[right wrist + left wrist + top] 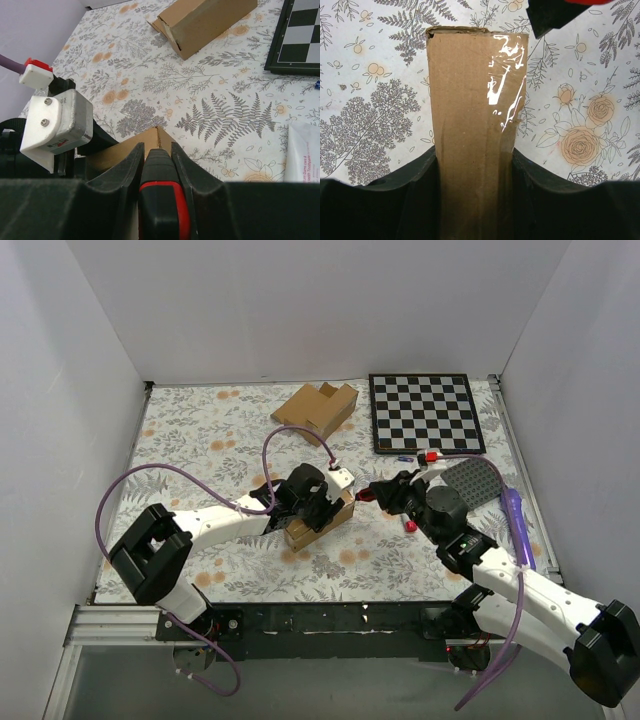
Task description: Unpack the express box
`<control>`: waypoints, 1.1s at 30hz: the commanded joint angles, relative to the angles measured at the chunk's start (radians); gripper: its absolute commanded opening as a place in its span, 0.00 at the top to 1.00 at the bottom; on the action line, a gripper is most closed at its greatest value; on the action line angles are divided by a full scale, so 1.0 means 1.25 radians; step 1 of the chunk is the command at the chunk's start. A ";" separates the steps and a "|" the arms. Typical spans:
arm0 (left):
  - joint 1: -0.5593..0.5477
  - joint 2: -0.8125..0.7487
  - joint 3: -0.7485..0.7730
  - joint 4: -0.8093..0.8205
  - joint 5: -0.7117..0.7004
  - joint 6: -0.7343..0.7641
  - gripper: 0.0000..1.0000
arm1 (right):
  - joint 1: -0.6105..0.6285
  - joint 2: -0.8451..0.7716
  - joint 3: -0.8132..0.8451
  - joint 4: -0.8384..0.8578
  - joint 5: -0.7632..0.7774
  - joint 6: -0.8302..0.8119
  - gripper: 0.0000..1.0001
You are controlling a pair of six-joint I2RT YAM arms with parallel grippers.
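Note:
The express box [322, 524] is a small brown carton lying on the floral cloth at mid-table. My left gripper [310, 498] is shut on it. In the left wrist view the express box [472, 100] runs up between the black fingers [420, 175], with shiny tape along its right side, and my left gripper [474, 156] clamps its middle. My right gripper [385, 490] is shut on a black and red cutter [161, 200], just right of the box. In the right wrist view my right gripper [157, 149] holds the cutter's tip at a corner of the express box [120, 150].
A larger notched cardboard box [315, 408] lies at the back, a chessboard [425, 412] at the back right. A grey studded pad [472, 480], a purple tool [516, 518], small red pieces [410, 527] and a white tube [302, 152] lie on the right.

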 commanded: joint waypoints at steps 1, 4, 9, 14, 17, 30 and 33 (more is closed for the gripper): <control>-0.014 0.047 -0.039 -0.078 -0.022 0.038 0.76 | 0.003 -0.003 -0.017 0.078 0.014 0.004 0.99; -0.016 0.049 -0.035 -0.085 -0.021 0.039 0.75 | 0.003 0.010 -0.026 0.107 0.026 -0.001 0.99; -0.016 0.053 -0.020 -0.109 -0.004 0.037 0.60 | 0.003 0.028 -0.020 0.137 0.034 -0.009 0.99; -0.016 0.058 -0.008 -0.126 0.017 0.029 0.47 | 0.001 0.029 -0.011 0.138 0.034 -0.011 0.99; -0.016 0.051 -0.006 -0.128 0.037 0.025 0.44 | 0.003 0.026 -0.009 0.136 0.038 -0.015 0.99; -0.016 0.040 -0.017 -0.118 0.030 0.028 0.50 | 0.003 0.068 0.011 0.164 0.034 -0.019 0.99; -0.016 0.040 -0.017 -0.116 0.031 0.029 0.50 | 0.001 0.081 0.008 0.171 0.030 -0.017 0.99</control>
